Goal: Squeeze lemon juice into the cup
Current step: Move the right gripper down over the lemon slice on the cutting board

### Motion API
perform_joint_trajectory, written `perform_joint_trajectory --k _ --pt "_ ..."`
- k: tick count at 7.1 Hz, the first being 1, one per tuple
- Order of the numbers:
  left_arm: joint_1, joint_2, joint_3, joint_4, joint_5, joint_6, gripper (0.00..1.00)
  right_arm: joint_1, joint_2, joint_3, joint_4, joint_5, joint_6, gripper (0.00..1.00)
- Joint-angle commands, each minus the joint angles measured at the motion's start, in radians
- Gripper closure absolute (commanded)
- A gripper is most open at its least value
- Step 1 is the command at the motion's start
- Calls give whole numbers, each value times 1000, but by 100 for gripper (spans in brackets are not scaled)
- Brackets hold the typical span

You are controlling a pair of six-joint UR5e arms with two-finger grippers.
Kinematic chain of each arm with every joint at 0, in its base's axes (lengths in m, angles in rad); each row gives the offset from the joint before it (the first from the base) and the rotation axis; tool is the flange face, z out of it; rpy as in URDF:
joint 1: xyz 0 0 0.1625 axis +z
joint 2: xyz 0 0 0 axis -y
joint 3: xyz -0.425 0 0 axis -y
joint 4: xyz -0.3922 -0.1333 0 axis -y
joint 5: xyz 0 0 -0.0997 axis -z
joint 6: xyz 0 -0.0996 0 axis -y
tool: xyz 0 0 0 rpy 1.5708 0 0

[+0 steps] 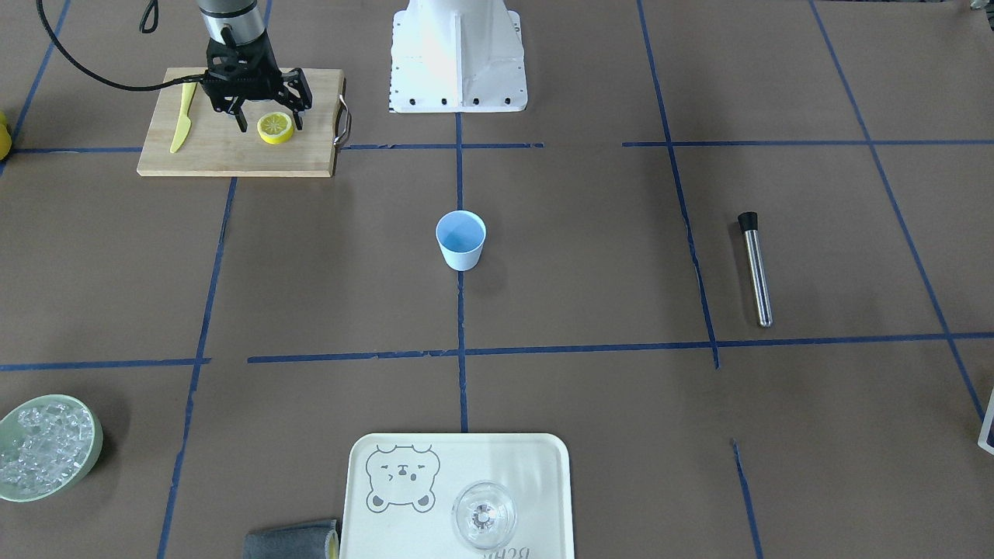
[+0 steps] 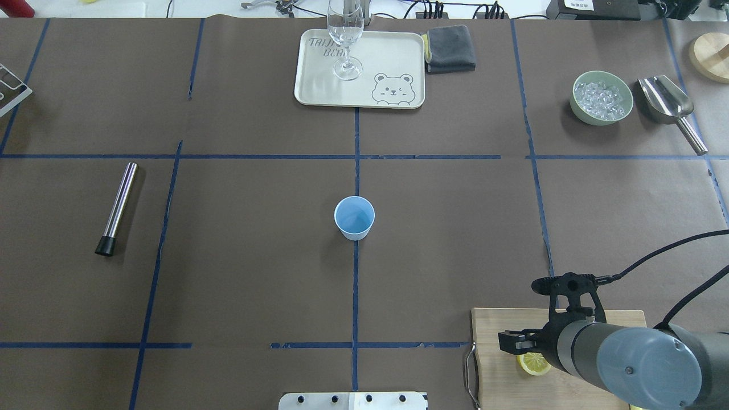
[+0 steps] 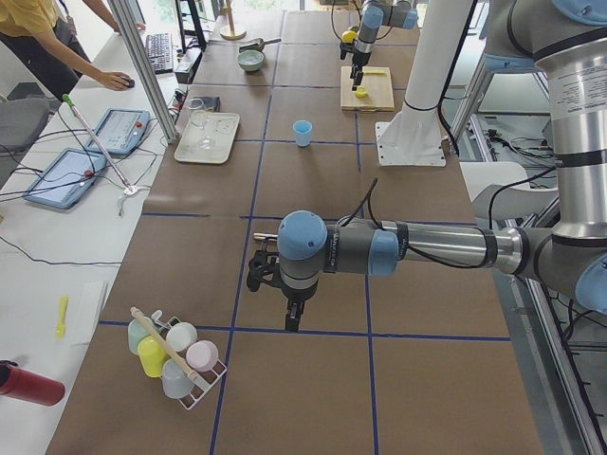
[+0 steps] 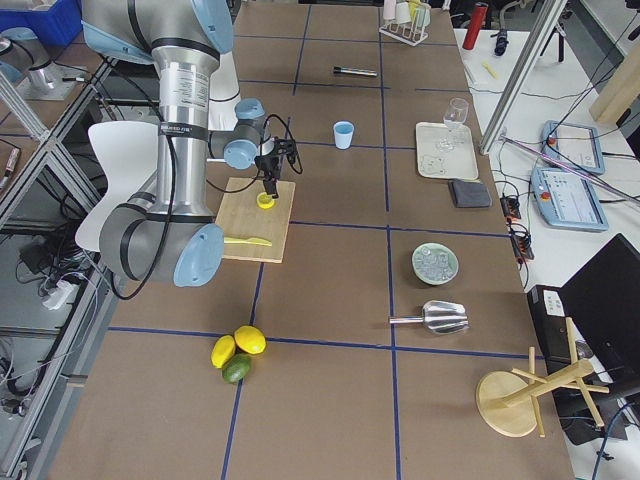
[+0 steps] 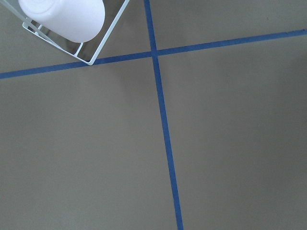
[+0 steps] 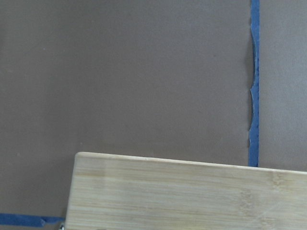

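Observation:
The lemon, a thick yellow piece with its pale cut face up, lies on the wooden cutting board. It also shows in the overhead view. My right gripper is open just over it, its fingers clear of it. The light-blue cup stands upright at the table's middle, far from both grippers, and shows overhead. My left gripper hangs over bare table at the far end; I cannot tell whether it is open or shut.
A yellow knife lies on the board beside the gripper. A metal muddler, a tray with a clear glass, a bowl of ice and the robot base surround the cup. A cup rack sits near my left gripper.

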Motion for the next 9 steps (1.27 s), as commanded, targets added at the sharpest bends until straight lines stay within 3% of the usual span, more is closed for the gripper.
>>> perform_joint_trajectory --k 1,6,9 --pt "-1 0 -2 0 0 0 0 -58 -10 -11 11 -46 45 8" --pt "-1 2 -2 0 0 0 0 -93 -21 -18 13 -70 70 12" --pt "-1 0 -3 0 0 0 0 -93 -56 -47 110 -70 67 12"
